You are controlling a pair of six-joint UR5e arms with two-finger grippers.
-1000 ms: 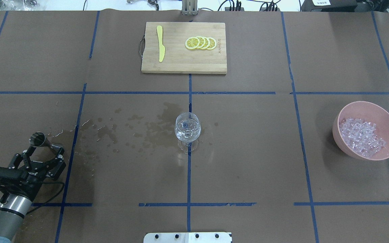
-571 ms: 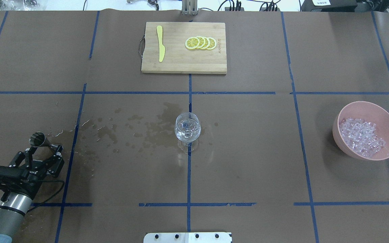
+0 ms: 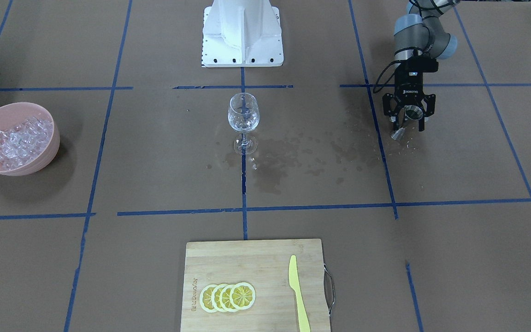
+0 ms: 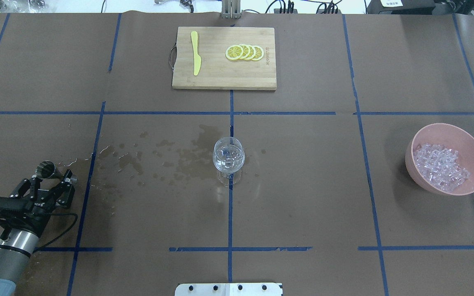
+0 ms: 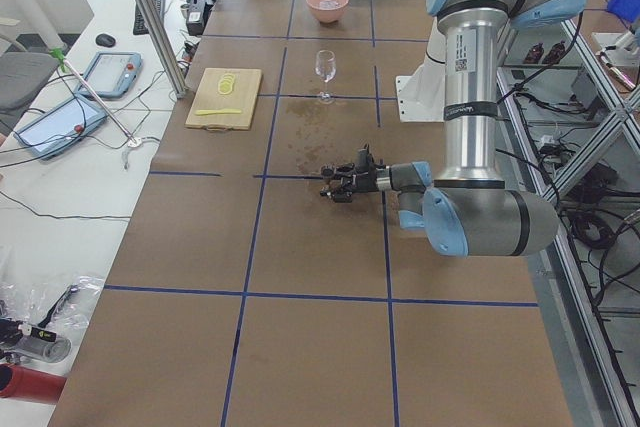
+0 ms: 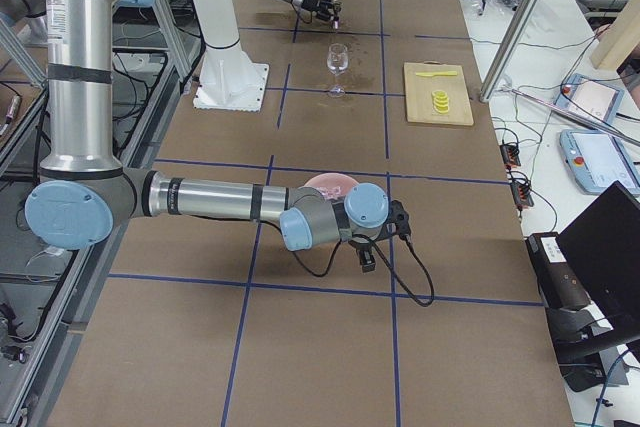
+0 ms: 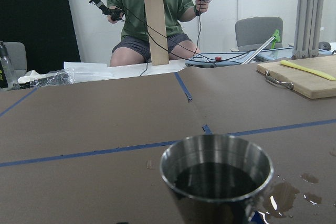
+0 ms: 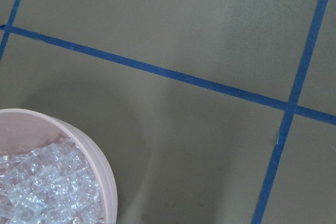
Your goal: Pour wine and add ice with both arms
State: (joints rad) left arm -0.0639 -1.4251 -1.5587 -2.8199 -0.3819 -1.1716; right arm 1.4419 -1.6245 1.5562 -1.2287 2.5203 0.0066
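Note:
A steel jigger (image 4: 47,169) stands upright at the table's near left. My left gripper (image 4: 52,181) lies low behind it and is open, with a finger on either side of the cup's lower part. The left wrist view shows the jigger (image 7: 216,174) close up with a dark inside. A wine glass (image 4: 228,158) at the table's centre holds clear, glinting contents. I cannot tell wine from ice in it. Ice (image 4: 440,166) fills a pink bowl (image 4: 410,150) at the right. My right gripper (image 6: 366,262) shows only in the exterior views, beside the bowl, and I cannot tell its state.
A wooden cutting board (image 4: 220,76) at the far centre carries lemon slices (image 4: 245,52) and a yellow knife (image 4: 196,53). Dark wet stains (image 4: 179,158) spread between the jigger and the glass. A person (image 7: 149,19) sits beyond the table's far edge.
My left gripper has moved a little away from the robot, and its fingers look less spread. The jigger, the glass and the bowl have not moved.

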